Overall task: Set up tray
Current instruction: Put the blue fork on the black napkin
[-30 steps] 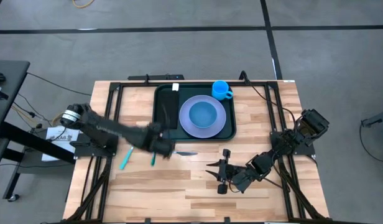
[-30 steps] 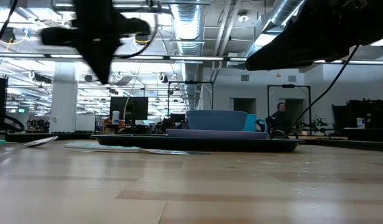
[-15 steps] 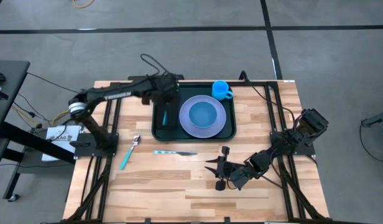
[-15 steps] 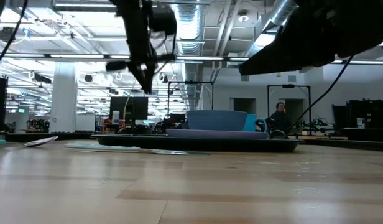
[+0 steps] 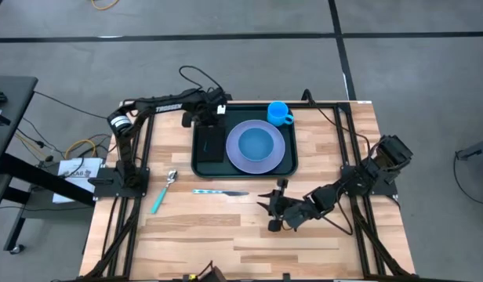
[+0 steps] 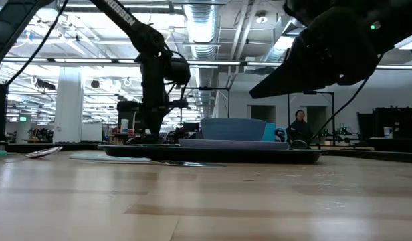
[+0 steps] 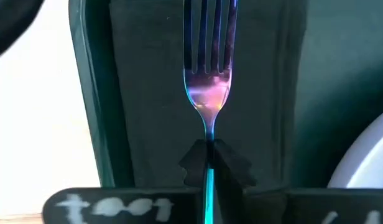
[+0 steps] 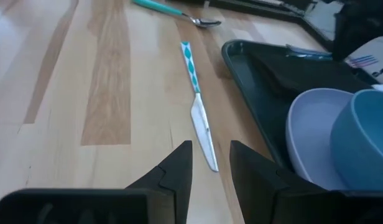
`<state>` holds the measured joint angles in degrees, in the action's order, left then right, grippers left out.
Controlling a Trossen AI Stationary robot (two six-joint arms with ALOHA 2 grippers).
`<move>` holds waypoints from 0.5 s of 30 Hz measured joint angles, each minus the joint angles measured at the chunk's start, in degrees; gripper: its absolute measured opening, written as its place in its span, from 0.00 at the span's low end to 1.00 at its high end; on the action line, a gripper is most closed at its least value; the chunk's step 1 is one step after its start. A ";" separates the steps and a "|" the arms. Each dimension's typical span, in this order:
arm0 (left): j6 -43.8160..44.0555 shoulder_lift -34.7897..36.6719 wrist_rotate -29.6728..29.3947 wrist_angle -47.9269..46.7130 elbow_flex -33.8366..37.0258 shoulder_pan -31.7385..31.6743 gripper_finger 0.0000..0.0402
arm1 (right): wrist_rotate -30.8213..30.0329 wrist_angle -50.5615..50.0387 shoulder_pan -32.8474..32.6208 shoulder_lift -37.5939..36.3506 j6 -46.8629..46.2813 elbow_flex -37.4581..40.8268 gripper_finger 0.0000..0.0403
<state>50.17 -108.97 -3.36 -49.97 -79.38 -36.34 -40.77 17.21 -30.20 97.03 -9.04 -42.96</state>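
The dark green tray (image 5: 291, 168) lies at the table's far middle. It carries a lavender plate (image 5: 274, 157) with a blue bowl (image 5: 256, 144), and a black napkin (image 5: 211, 146) in its left part. My left gripper (image 5: 208, 123) hangs over the tray's far left corner, shut on a teal-handled fork (image 7: 207, 81) whose tines point toward the tray's far edge, over the napkin (image 7: 148, 93). My right gripper (image 5: 271, 210) stands open near the table's middle, right of the knife (image 5: 219, 192), with nothing between its fingers (image 8: 179, 165). My left gripper pinches the fork's teal handle (image 7: 207, 185) between its two fingers, just behind the neck. The fingers come from above, pointing steeply down, and cross the fork. The fork is held about level between them; whether the tines touch the napkin I cannot tell.
A blue cup (image 5: 279, 113) stands at the tray's far right corner. A teal-handled spoon (image 5: 165, 190) and the knife (image 8: 201, 121) lie on the bare wood in front of the tray. Open wood stretches toward the near edge.
My left gripper has carried the fork from beside the spoon and knife toward the table's far edge, swung over the tray's left part and sunk toward the napkin, turning as it went. My right gripper has crept slightly toward the knife.
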 joint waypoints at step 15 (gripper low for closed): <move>3.48 0.03 -2.32 0.39 -0.01 2.17 0.00 | 3.43 0.09 3.38 0.02 -0.07 0.00 0.25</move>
<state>53.65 -108.95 -5.68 -49.58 -79.40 -34.17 -37.34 17.30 -26.82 97.06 -9.10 -42.96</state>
